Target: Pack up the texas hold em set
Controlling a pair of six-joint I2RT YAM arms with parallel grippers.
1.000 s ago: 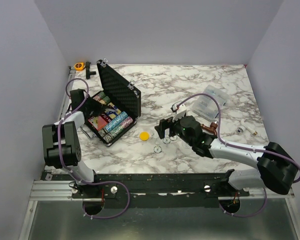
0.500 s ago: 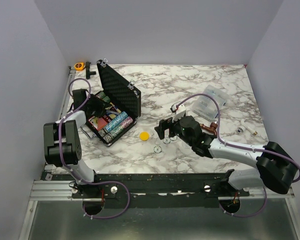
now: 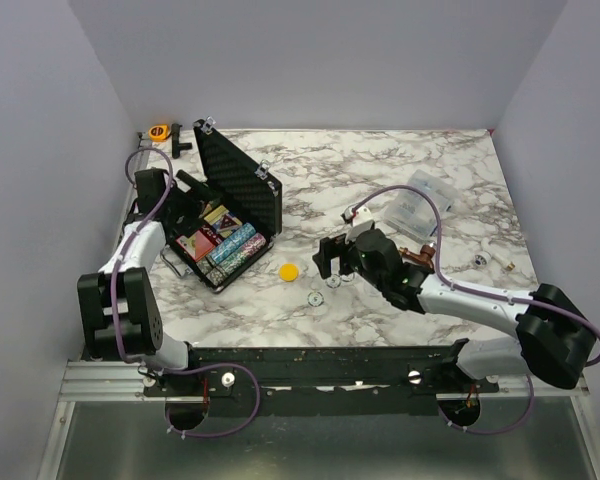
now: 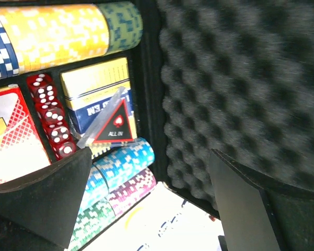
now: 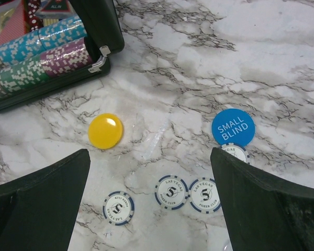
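The texas hold em set's black case (image 3: 238, 178) stands open at the left, foam lid (image 4: 240, 78) upright. Its tray holds rows of chips (image 4: 120, 162), red dice (image 4: 52, 115), a card deck (image 4: 97, 89) and a triangular ALL IN marker (image 4: 115, 124) lying on the deck. My left gripper (image 3: 183, 203) hovers open over the tray, nothing between its fingers (image 4: 42, 204). On the marble lie a yellow disc (image 5: 105, 130), a blue SMALL BLIND disc (image 5: 233, 126) and several white chips (image 5: 171, 192). My right gripper (image 5: 152, 209) hangs open above those chips.
A clear plastic box (image 3: 420, 205) lies at the right behind the right arm. An orange tape measure (image 3: 159, 131) sits in the far left corner. Small metal bits (image 3: 480, 260) lie near the right edge. Grey walls close in three sides.
My left gripper has gone from shut to open and has risen a little over the case. The right arm has hardly moved.
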